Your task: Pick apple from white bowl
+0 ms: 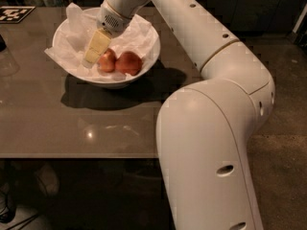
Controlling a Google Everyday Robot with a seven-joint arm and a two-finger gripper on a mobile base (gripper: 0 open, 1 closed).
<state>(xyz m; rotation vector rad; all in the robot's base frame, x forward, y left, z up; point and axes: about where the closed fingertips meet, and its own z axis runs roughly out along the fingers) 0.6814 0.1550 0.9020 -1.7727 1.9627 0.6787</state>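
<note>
The gripper hangs tip-down inside the bowl, slanted so its tip sits lower than the wrist and away from the arm's elbow. Whether it is spread I cannot tell, though it is not clamped on anything; it reads as one pale yellow block, and nothing looks lifted in it.

The apple lies just beside the tip, on the elbow side. It is against the gripper's flank or nearly so, not beneath it. Being round, it has no long axis to line up with. By my reading, the coming move turns on this sideways offset: the tip must shift a little toward the apple to straddle it.

Beyond the apple, touching it on the side away from the gripper, sits the red apple, which may crowd the grasp. Crumpled paper lies under and past the tip on the opposite side. The bowl stands on the table.
</note>
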